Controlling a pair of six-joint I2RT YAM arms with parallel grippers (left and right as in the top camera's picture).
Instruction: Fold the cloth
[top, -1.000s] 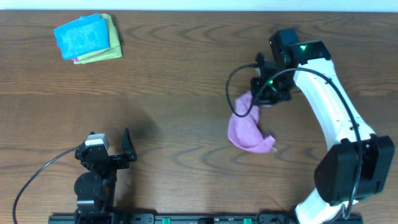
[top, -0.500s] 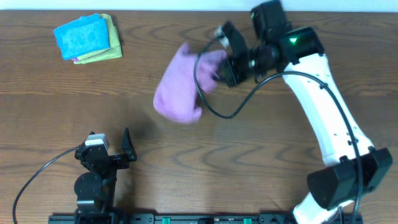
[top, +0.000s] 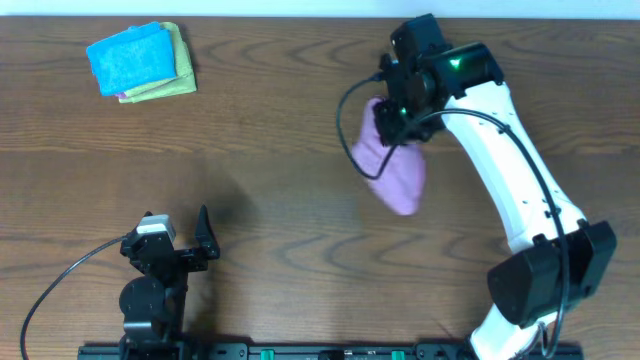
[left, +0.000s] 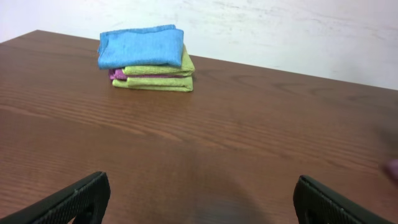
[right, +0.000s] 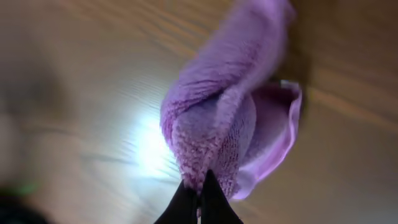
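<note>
The purple cloth (top: 390, 165) hangs bunched in the air over the right half of the table, held up by my right gripper (top: 392, 118). In the right wrist view the cloth (right: 227, 124) dangles from the black fingertips, and my right gripper (right: 199, 193) is shut on its edge; the picture is blurred by motion. My left gripper (top: 178, 235) hangs well above the table at the front left, wide open and holding nothing. Its two fingers (left: 74, 200) stand far apart over bare wood in the left wrist view.
A folded stack with a bright blue cloth (top: 130, 57) on top of a yellow-green cloth (top: 172, 85) lies at the back left corner; the left wrist view shows the same stack (left: 149, 59). A black cable (top: 355, 130) loops beside the right wrist.
The right arm has swung the cloth from right of centre up and left across the table, then back right; it now hangs under the gripper again. The left arm has stayed still.
</note>
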